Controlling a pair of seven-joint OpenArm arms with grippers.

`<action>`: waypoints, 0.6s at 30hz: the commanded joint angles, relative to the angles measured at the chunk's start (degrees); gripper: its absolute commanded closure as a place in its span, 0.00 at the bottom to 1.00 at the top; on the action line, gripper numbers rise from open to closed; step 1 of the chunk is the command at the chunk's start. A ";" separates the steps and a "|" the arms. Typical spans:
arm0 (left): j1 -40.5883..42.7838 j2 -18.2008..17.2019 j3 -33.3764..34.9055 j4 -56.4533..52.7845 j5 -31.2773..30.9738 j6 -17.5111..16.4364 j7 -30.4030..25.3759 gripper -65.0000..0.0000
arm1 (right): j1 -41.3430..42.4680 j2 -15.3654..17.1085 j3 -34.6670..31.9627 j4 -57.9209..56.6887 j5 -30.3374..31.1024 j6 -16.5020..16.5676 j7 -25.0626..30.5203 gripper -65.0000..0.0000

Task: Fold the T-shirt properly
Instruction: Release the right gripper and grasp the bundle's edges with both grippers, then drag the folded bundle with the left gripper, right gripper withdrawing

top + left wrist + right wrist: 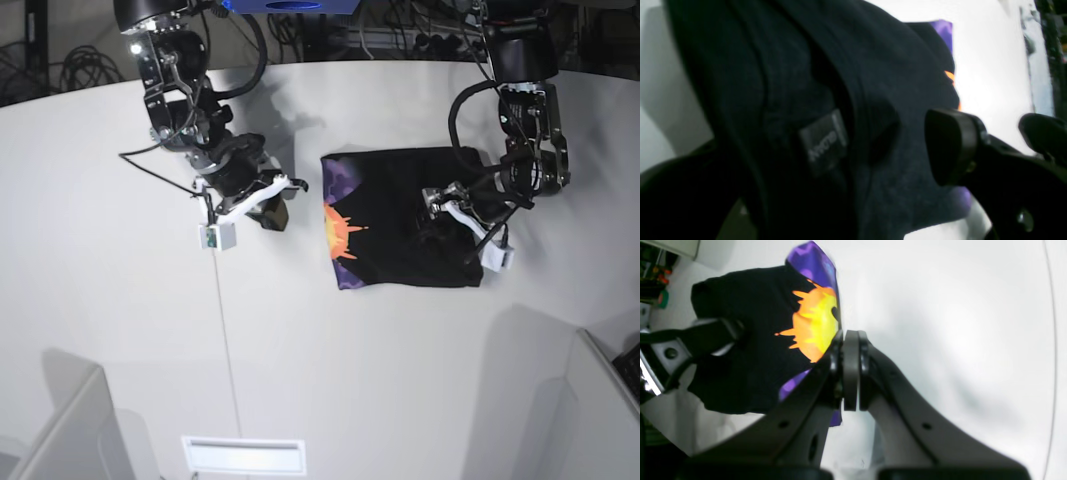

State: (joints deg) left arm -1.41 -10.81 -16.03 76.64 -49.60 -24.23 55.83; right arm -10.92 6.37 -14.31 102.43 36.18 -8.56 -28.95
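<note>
Two arms idle-ish: T-shirt (405,215) lies mid-table as a compact folded rectangle, sun print along its edge nearest the right gripper (272,200). That one is closed on nothing, parked just off the cloth. Left gripper (455,215) gapes wide over the opposite side, near the small label (823,140). Looks like final folds; next needs left to pinch that edge

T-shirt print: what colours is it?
Orange and yellow sun on purple, on the black T-shirt; clearest in the right wrist view.
</note>
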 commanded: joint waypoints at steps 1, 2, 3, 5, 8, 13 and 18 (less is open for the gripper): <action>0.05 -0.58 0.08 -0.55 1.12 0.45 1.18 0.06 | 0.41 0.00 1.25 1.26 0.43 0.43 1.21 1.00; 0.05 -0.58 0.08 -1.34 1.12 0.45 1.18 0.14 | 0.41 0.00 1.95 1.26 0.43 0.43 1.21 1.00; 0.05 -0.58 0.16 -2.14 1.12 0.45 1.18 0.24 | 0.41 0.00 2.66 1.26 0.43 0.51 1.13 1.00; 0.05 -0.58 0.16 -3.28 1.12 0.45 1.18 0.38 | 0.24 0.00 3.89 1.26 0.43 0.51 1.13 1.00; 0.05 -0.84 0.25 -3.81 1.12 0.45 1.18 0.57 | -0.47 0.00 6.35 1.26 0.43 0.51 1.13 1.00; 0.05 -1.63 0.34 -3.81 1.12 0.45 1.27 0.85 | -0.64 0.00 9.43 1.17 0.43 0.51 1.13 1.00; 0.05 -2.51 0.34 -3.81 1.12 0.45 1.44 1.00 | -0.64 0.00 11.80 1.00 0.43 0.51 1.13 1.00</action>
State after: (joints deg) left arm -1.10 -12.53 -15.64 72.51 -50.06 -24.38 56.12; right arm -12.14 6.26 -2.76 102.41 36.16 -8.58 -29.08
